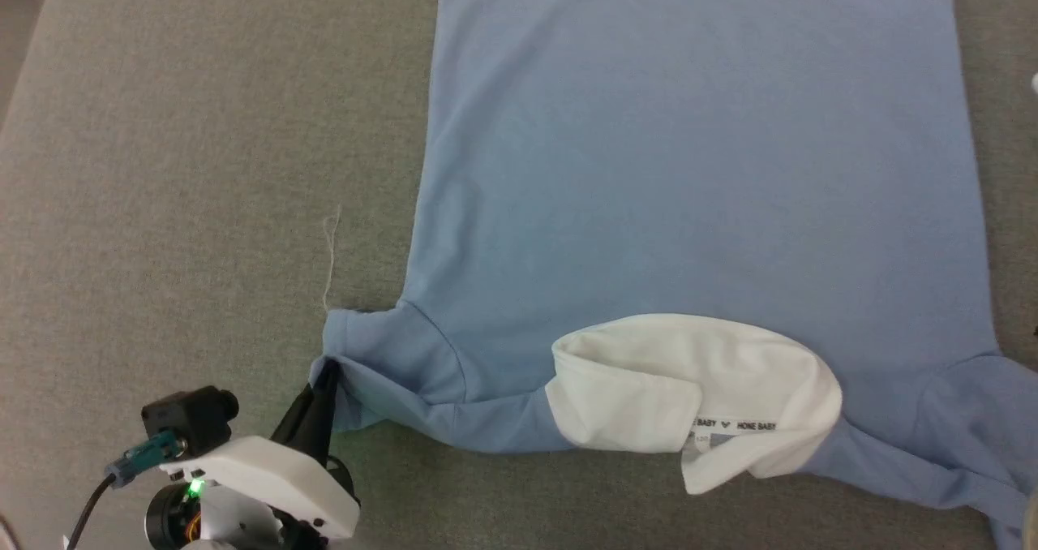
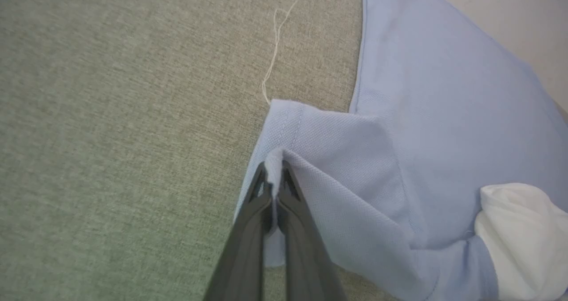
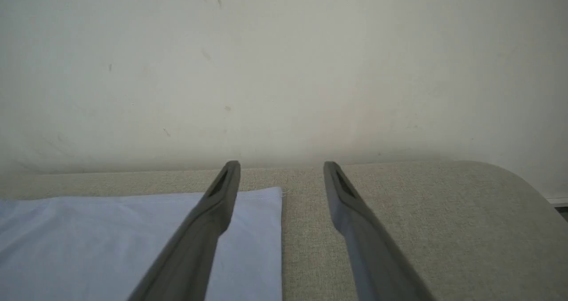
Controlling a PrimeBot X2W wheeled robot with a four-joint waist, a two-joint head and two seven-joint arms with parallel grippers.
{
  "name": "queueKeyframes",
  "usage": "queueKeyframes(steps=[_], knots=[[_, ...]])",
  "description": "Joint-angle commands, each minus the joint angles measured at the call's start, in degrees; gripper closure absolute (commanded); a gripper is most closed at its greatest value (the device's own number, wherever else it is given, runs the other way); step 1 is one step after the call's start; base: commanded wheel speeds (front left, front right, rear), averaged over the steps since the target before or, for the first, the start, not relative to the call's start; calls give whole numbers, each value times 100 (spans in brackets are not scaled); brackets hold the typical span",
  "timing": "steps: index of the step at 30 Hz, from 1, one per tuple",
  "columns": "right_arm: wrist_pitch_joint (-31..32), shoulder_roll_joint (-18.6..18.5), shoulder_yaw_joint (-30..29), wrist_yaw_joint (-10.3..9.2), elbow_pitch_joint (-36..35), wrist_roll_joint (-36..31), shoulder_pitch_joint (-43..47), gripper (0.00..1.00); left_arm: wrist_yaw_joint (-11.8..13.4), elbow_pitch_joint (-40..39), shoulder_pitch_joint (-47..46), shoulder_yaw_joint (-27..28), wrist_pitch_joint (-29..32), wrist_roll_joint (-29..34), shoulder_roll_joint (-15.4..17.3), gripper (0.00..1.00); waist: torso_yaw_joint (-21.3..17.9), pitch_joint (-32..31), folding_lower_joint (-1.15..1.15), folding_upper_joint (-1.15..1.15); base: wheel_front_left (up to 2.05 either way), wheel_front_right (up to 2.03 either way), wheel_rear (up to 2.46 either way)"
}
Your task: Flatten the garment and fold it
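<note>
The light blue shirt [image 1: 689, 169] lies spread back-up on the grey-green cloth counter [image 1: 203, 169]. Its body is mostly smooth, and its white collar [image 1: 697, 388] is folded over at the edge nearest the robot. The left claw [image 1: 324, 380] sits at the shirt's near left corner. In the left wrist view, its two dark fingers are pressed together on a pinch of the sleeve [image 1: 389, 355] hem (the cloth bunches up between the tips). That sleeve is creased where it is gripped, while the rest of it rests on the counter. A loose pale thread [image 1: 331, 250] lies on the counter just beside the sleeve, apart from the claw. The opposite sleeve [image 1: 957, 428] is rumpled at the lower right of the head view. In the right wrist view, the right claw [image 3: 282, 164] has its fingers spread wide and holds nothing. One finger is over a square corner of the shirt, the other over bare counter, and a pale wall [image 3: 284, 70] is beyond.
</note>
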Motion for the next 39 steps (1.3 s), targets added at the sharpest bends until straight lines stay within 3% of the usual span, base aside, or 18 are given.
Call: queueKeyframes(steps=[1,9,14,20,21,22,24,26,31,39], knots=[[150,-100,-62,-5,227,-108,-274,0,-41,-9,-126,-35,-69,44,-59,100,603,620,-2,0,0,0,0],[1474,-450,-749,-5,913,-754,-1235,0,-205,26,-353,-200,-224,69,-257,100,1063,1204,-2,0,0,0,0],[2377,-381,-1370,-5,766,-1275,-1679,0,-323,118,-492,-292,-304,58,-375,100,1232,1530,-2,0,0,0,0],[3108,-262,-1560,-5,388,-1758,-1881,0,-432,246,-626,-350,-390,42,-474,100,1299,1738,-2,0,0,0,0],[3226,-240,-1580,-5,304,-1833,-1895,11,-459,273,-645,-363,-399,36,-485,100,1303,1755,-2,0,0,0,0],[3313,-223,-1585,-5,210,-1893,-1905,38,-484,298,-662,-373,-407,26,-496,100,1306,1771,-2,0,0,0,0],[3393,-224,-1597,-5,21,-1979,-1919,75,-521,343,-696,-385,-425,13,-513,100,1309,1793,-2,0,0,0,0],[3437,-230,-1574,-5,-111,-2022,-1872,100,-544,393,-724,-392,-442,9,-523,100,1293,1771,-2,0,0,0,0],[2986,-303,-1346,-5,-376,-1746,-1504,100,-548,513,-704,-397,-475,8,-519,100,1206,1487,-2,0,0,0,0],[563,-738,-611,-5,-727,-687,149,100,-399,491,-348,-295,-430,-25,-324,100,852,520,-2,0,0,0,0]])
